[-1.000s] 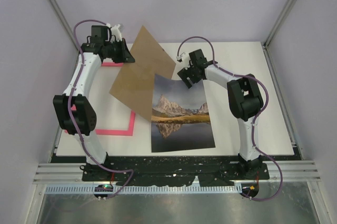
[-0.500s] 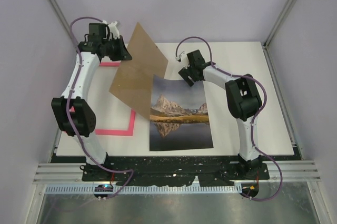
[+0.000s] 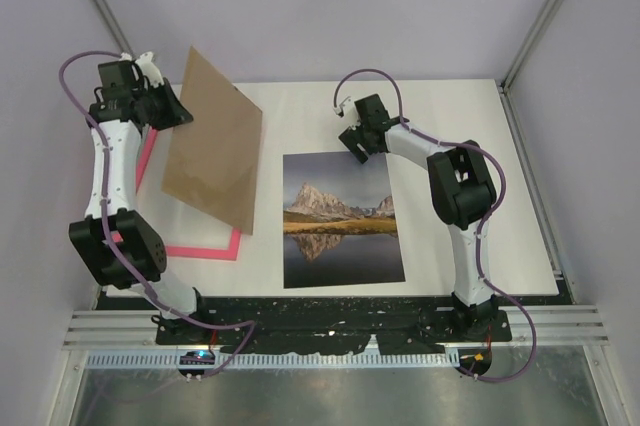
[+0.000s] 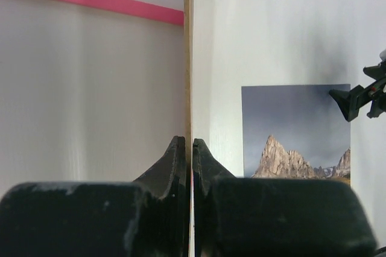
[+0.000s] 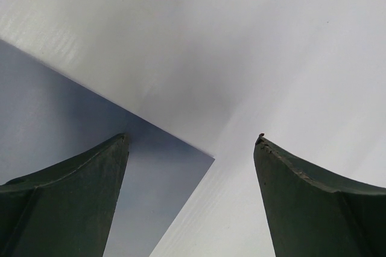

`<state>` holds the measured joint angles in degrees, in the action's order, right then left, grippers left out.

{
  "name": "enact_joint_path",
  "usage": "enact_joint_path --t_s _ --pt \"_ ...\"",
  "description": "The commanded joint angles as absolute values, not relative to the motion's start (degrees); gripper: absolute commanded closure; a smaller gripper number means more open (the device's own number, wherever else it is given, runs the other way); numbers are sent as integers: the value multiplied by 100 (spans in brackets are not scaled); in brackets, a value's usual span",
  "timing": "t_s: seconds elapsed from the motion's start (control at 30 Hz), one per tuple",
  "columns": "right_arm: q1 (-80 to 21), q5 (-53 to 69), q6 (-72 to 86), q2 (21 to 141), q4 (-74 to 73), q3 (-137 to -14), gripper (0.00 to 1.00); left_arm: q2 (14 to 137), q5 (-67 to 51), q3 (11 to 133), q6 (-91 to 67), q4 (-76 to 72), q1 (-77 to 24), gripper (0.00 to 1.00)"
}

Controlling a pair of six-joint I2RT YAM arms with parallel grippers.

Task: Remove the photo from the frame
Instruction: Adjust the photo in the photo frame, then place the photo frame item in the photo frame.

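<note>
The photo [image 3: 343,218] lies flat on the white table, mountain side up, apart from the frame; its top part also shows in the left wrist view [image 4: 295,130]. The pink frame [image 3: 205,249] lies at the left, largely covered by the brown backing board [image 3: 212,151]. My left gripper [image 3: 172,109] is shut on the board's edge [image 4: 188,58], holding it raised and tilted above the frame. My right gripper [image 3: 353,149] is open, hovering over the photo's far right corner [image 5: 181,160], which sits between its fingers.
The white table [image 3: 470,166] carries the photo and frame, with bare surface at the right and far side. Metal posts and pale walls enclose the cell. A black strip runs along the near edge by the arm bases.
My left arm has swung left, carrying the backing board out from under the photo and over the frame. The photo's raised far edge has settled flat. The right gripper barely moved.
</note>
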<state>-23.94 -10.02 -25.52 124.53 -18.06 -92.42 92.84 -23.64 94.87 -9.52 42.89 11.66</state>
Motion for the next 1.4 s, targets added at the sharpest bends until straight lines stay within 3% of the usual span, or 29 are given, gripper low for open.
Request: enact_joint_path --t_s 0.0,0.27,1.13,1.37 --pt "-2373 -1072 -2505 12771 -2250 -9228 11 9430 -2513 9211 -606 3973 1564 100" --pt "-2382 -949 -2400 12700 -2311 -9272 11 9808 -2541 9202 -370 3964 1916 100" --pt "-2689 -448 -2180 12314 -2496 -9220 10 9888 764 8473 562 3393 1925 85" --pt "-2804 -378 -2136 12252 -2549 -9229 10 10010 1177 8376 799 3235 1925 56"
